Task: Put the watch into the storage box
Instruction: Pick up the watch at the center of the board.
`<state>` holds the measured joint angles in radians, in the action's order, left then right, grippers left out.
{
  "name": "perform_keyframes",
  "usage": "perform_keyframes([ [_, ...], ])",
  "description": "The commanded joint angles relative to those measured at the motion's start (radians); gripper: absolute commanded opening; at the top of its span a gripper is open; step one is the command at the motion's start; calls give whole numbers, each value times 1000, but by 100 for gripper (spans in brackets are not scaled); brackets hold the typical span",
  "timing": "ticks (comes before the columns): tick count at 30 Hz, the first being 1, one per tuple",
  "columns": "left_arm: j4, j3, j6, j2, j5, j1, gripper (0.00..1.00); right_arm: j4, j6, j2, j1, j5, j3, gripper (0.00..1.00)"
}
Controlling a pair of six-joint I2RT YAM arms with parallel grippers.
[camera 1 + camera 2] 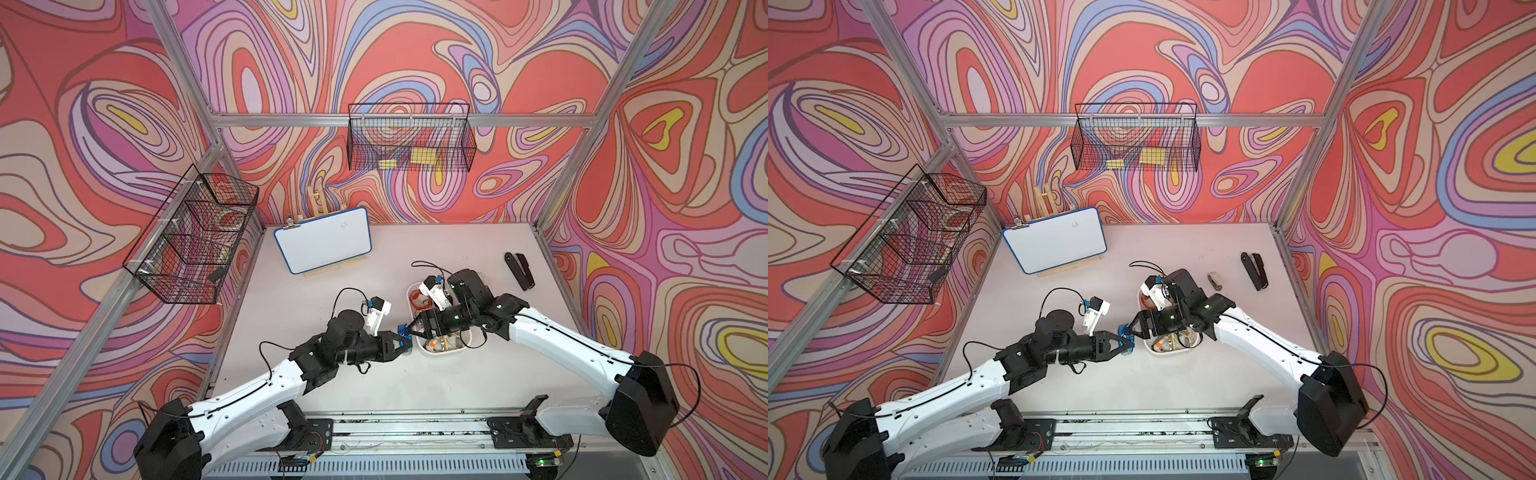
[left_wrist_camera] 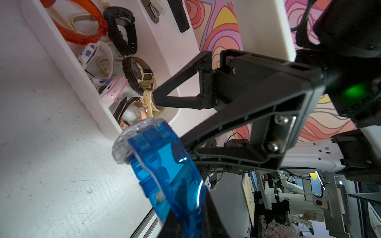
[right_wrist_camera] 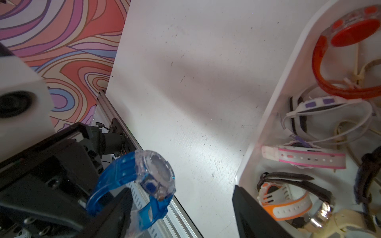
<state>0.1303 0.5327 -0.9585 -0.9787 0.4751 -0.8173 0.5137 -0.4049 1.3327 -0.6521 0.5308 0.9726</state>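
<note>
A translucent blue watch (image 1: 403,332) (image 1: 1125,332) hangs well above the table beside the storage box's near left corner. My left gripper (image 1: 406,341) (image 2: 185,222) is shut on its strap. The watch (image 2: 156,156) (image 3: 152,175) has a clear case that points toward the box. My right gripper (image 1: 412,329) (image 3: 181,193) faces the left one with its jaws open on either side of the watch and does not grip it. One right finger (image 2: 185,86) reaches over the box corner. The storage box (image 1: 440,353) (image 1: 1167,353) (image 2: 82,68) (image 3: 268,115) is a white tray holding several watches.
A whiteboard (image 1: 322,245) leans at the back left. A black stapler (image 1: 519,270) lies at the right, with a small grey object (image 1: 1214,280) near it. Black wire baskets (image 1: 195,237) (image 1: 409,139) hang on the left and back walls. The right arm covers much of the box.
</note>
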Motion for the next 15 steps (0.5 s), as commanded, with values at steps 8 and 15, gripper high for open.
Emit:
perform_keyframes([
  [8, 86, -45, -40, 20, 47, 9, 14, -121, 10, -55, -4, 70, -99, 74],
  [15, 122, -45, -61, 17, 63, 9, 14, -241, 15, -41, -4, 157, -134, 70],
])
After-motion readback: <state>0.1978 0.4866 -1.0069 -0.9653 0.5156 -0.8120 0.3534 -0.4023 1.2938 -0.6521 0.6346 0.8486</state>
